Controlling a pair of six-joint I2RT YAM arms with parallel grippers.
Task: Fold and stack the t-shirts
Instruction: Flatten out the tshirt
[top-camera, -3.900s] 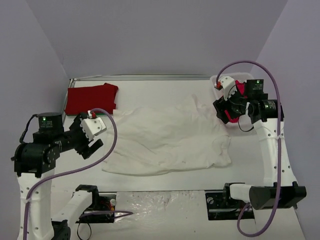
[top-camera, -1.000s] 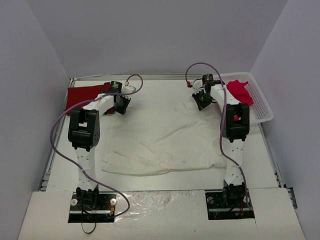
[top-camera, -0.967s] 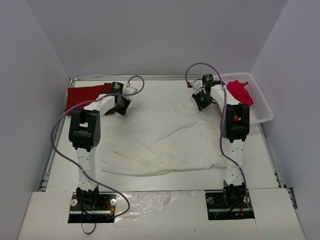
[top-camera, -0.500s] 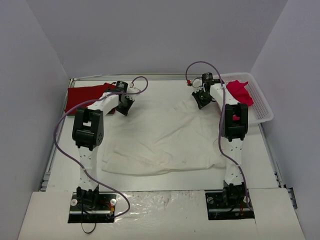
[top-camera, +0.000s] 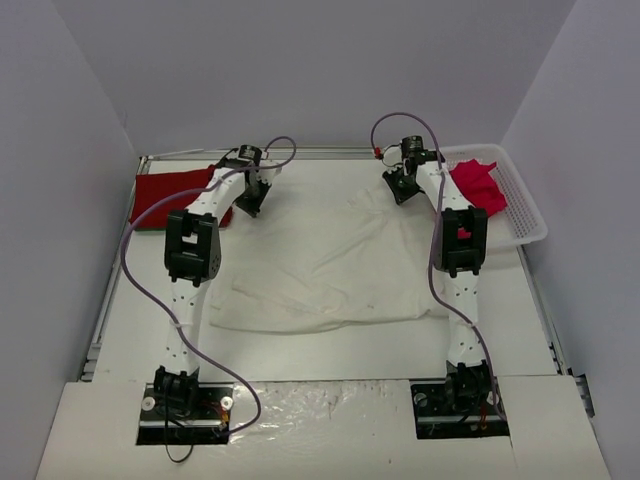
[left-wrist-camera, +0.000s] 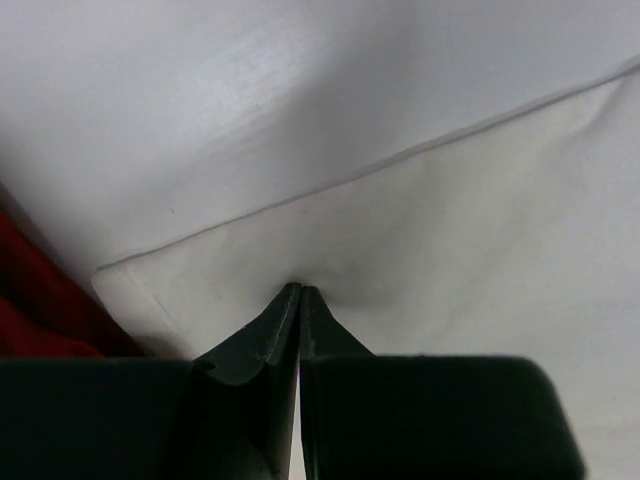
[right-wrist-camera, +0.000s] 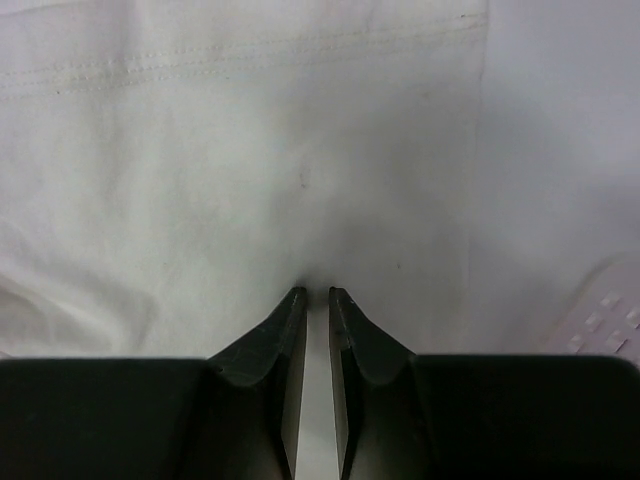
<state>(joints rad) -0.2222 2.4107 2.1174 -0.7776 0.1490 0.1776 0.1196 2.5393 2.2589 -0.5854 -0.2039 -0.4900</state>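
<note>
Cream shirt (top-camera: 330, 265), far-left edge pinched in the closed left gripper (left-wrist-camera: 299, 291), far-right edge under the barely open right gripper (right-wrist-camera: 310, 293).

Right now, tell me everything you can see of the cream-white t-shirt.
The cream-white t-shirt is a large, soft-looking cloth lying spread and mostly flat across the middle of the table, with shallow wrinkles and a stitched hem visible. The left end effector is shut on its far-left corner, beside the red t-shirt; the right end effector sits at its far-right edge, jaws slightly apart, near the basket.
</note>
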